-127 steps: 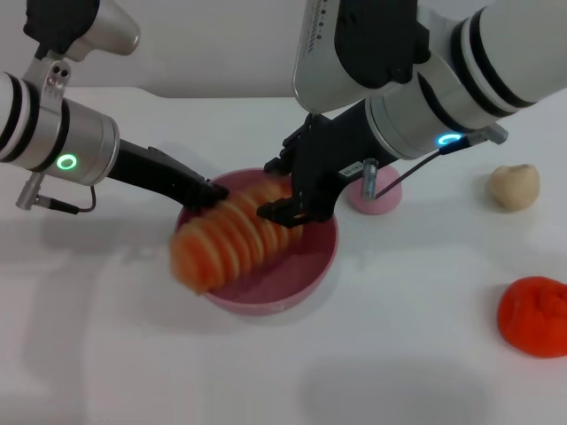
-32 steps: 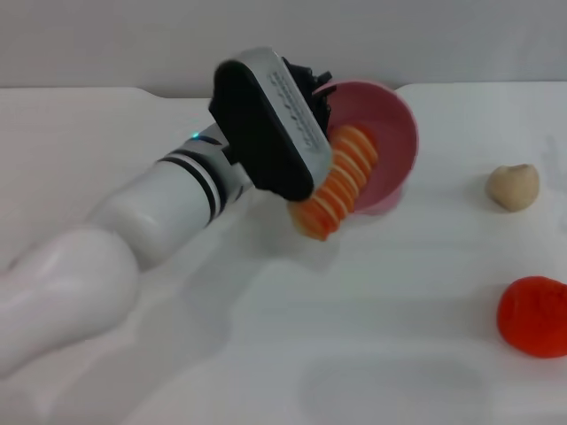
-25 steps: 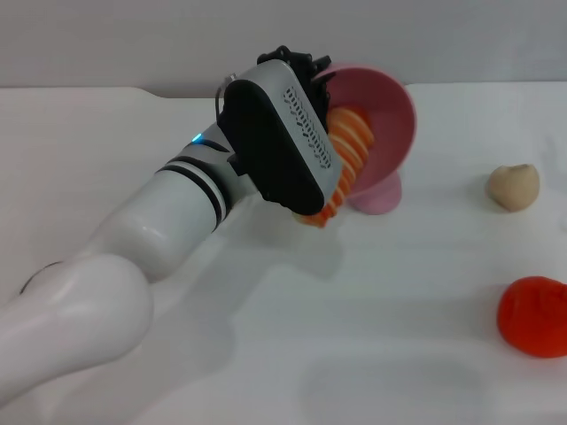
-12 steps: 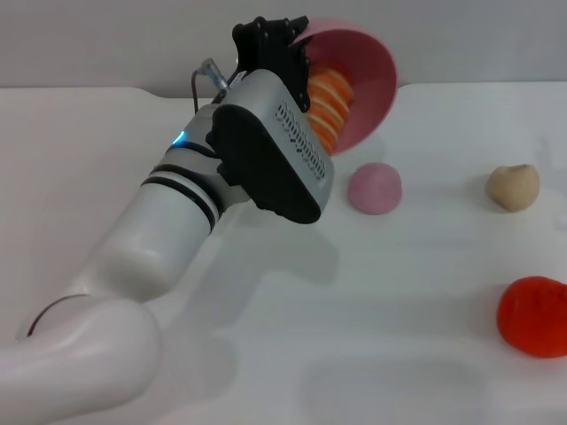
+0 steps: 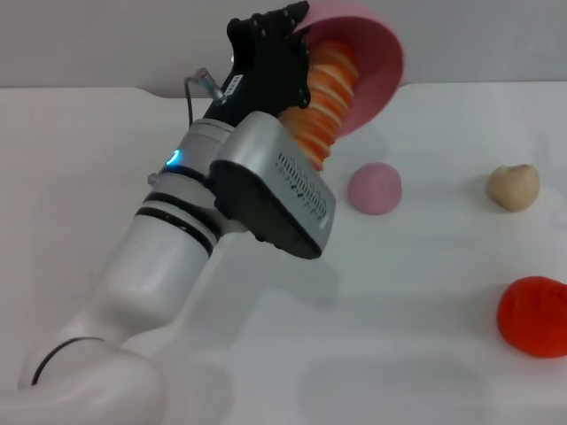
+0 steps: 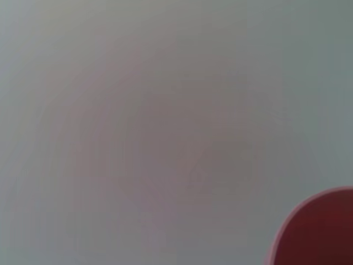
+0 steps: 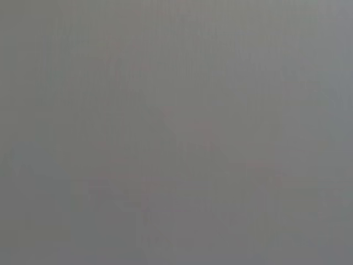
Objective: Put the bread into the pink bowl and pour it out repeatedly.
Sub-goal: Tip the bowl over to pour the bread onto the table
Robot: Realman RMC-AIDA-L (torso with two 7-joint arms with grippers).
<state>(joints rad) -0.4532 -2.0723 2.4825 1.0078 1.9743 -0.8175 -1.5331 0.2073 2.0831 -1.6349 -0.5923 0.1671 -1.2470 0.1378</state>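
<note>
Head view, left to right. My left arm fills the left half, rising from about 7 o'clock toward 12 o'clock across the white bench (image 5: pixel 461 266). The left tool (image 5: pixel 282 40) is at the top centre, black, clamped on the near rim of the pink bowl (image 5: pixel 376 66), which it holds up in the air, clear of the bench. The bowl is tipped steeply on its side, its mouth facing toward 7 o'clock and down.

The bread (image 5: pixel 321 93) lies inside the tilted bowl, orange-and-cream striped side showing. Its upper end is deep in the bowl. Its lower end sticks out past the bowl's lower rim, just beside the tool at about 4 o'clock from it. The bread is off the bench. I cannot tell whether it touches the tool.

To the right, at about 5 o'clock from the bowl, a small pink ball (image 5: pixel 374 188) sits on the bench, well below the bowl. Farther right, near the 3 o'clock edge, a small tan lump (image 5: pixel 513 187) rests on the bench. At about 4 o'clock, against the right edge, a red-orange lump (image 5: pixel 533 316) is partly cut off.

Left wrist view: a blank grey field, with a curve of the pink bowl's rim (image 6: pixel 317 232) in one corner.

Right wrist view: plain grey, nothing to make out. The right tool is not visible in any view.
</note>
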